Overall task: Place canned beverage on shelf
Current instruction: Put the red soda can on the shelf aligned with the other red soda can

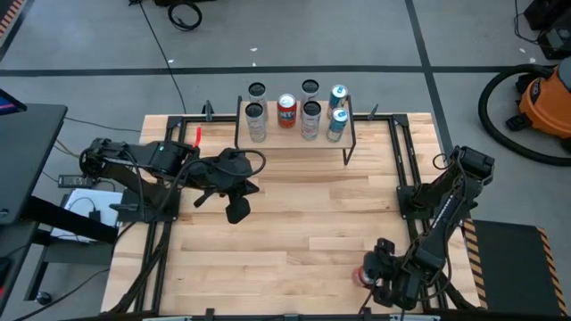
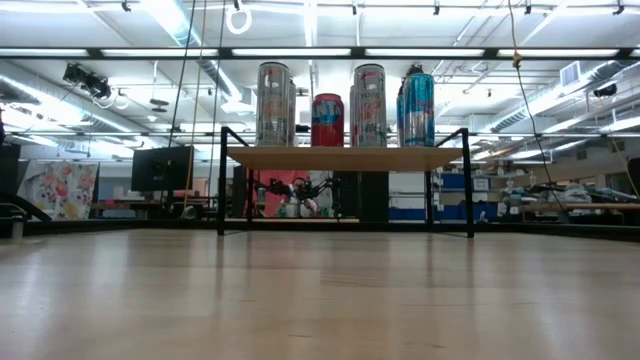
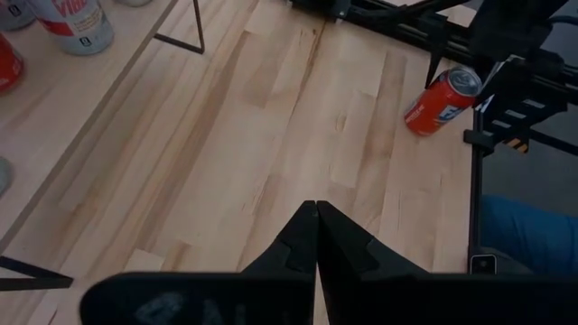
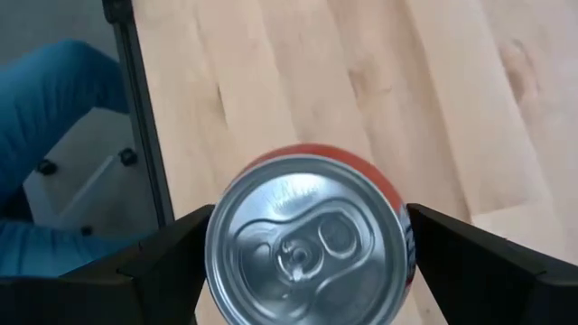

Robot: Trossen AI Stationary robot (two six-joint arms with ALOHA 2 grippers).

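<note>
A red canned beverage (image 4: 307, 248) stands near the table's near right corner (image 1: 362, 273), its silver lid up; it also shows in the left wrist view (image 3: 440, 101). My right gripper (image 4: 307, 217) is open, slanting down from above, with one finger on either side of the can's top. The shelf (image 1: 294, 134) stands on its black legs at the table's far middle (image 2: 345, 158) and bears several upright cans (image 2: 327, 120). My left gripper (image 3: 316, 226) is shut and hovers over the table's left middle (image 1: 237, 212), holding nothing. My right gripper has its fingers (image 4: 172, 262) close beside the can's upper wall (image 4: 406, 262), one on each side, slanting down from above. Whether they touch the can, I cannot tell. The can's bottom is hidden from view.
A black frame rail (image 4: 144, 135) runs along the table's edge beside the can. A person's leg in blue (image 4: 54, 108) shows just beyond that edge. Bare wooden tabletop (image 1: 303, 214) lies between the can and the shelf.
</note>
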